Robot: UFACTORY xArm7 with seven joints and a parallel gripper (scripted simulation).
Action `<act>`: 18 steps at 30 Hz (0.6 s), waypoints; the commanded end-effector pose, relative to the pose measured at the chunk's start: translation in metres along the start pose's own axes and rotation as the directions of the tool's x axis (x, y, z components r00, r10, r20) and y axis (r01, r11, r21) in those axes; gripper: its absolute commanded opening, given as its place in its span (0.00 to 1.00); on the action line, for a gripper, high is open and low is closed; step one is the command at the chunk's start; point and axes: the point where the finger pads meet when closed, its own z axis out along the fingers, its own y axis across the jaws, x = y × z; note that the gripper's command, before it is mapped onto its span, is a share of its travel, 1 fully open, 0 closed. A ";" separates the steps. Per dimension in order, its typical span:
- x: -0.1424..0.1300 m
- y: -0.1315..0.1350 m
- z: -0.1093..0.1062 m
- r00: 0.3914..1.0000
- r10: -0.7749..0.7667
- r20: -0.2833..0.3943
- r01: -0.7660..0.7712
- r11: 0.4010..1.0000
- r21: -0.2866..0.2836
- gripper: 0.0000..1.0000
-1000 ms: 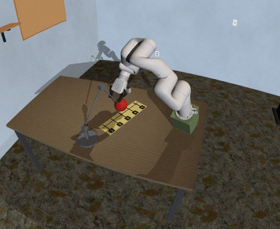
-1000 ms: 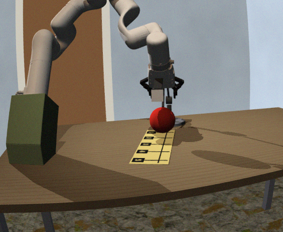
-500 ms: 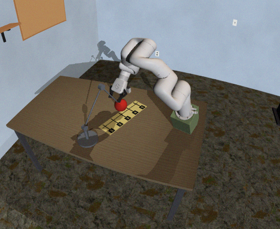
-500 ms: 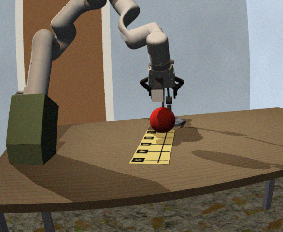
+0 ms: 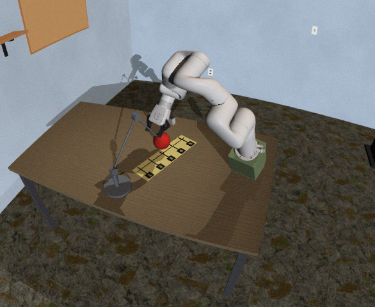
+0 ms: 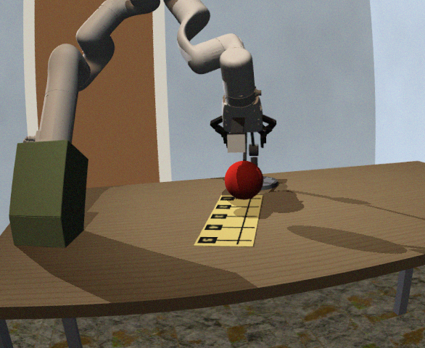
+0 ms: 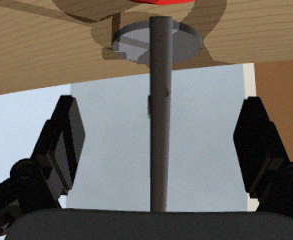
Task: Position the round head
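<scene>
— How is the lamp looking?
— Its round red head (image 6: 243,179) is hanging over the yellow strip (image 6: 232,227), off the bench (image 6: 138,239).
— Your gripper?
— My gripper (image 6: 243,143) is hovering above the head, spread wide and holding nothing, straddling the lamp's rod (image 7: 161,107).

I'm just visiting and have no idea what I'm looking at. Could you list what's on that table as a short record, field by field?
arm: white arm on a green block
gripper: gripper open, holding nothing, fingers either side of the lamp's thin rod
lamp: grey round foot, jointed rods, red round head
head: raised off the table, not touching it
strip: yellow strip with five numbered lines crossing one long line
head versus strip: above the strip's middle; exact mark unclear
</scene>
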 end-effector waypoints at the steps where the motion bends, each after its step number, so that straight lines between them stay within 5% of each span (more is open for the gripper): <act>1: -0.001 -0.002 -0.002 1.000 -0.002 -0.001 0.002 1.000 0.004 1.00; 18: -0.001 -0.001 -0.006 1.000 -0.002 -0.001 0.002 1.000 0.004 1.00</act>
